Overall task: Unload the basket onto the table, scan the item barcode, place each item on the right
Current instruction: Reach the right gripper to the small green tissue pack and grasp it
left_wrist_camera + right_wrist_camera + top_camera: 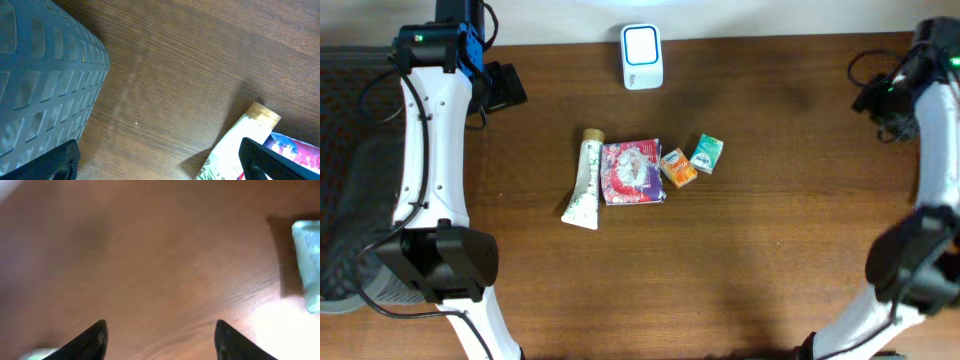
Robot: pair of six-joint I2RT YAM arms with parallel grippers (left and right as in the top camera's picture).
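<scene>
Overhead: 1 white scanner (642, 56) at the far edge of the brown bench (790, 240). Mid-bench, 4 items lying flat in a row: 1 white tube (584, 180), 1 red packet (633, 172) just beside it, 1 orange sachet (678, 167), 1 green sachet (707, 154). Flanking them, 2 white arms, left arm (430, 170) and right arm (932, 170), bent along the side edges, well apart from the items.

Left wrist: 2 black left fingers (60, 162) at the bottom corners, spread wide, released, grasping nothing. Tube cap and a packet corner at lower right. At left, 1 grey slotted basket (45, 85), shown close only here.

Right wrist, blurred: 2 right fingers (92, 340) parted over bare bench, nothing between. At the right edge, 1 pale greenish object (307, 255), too blurred to name.
</scene>
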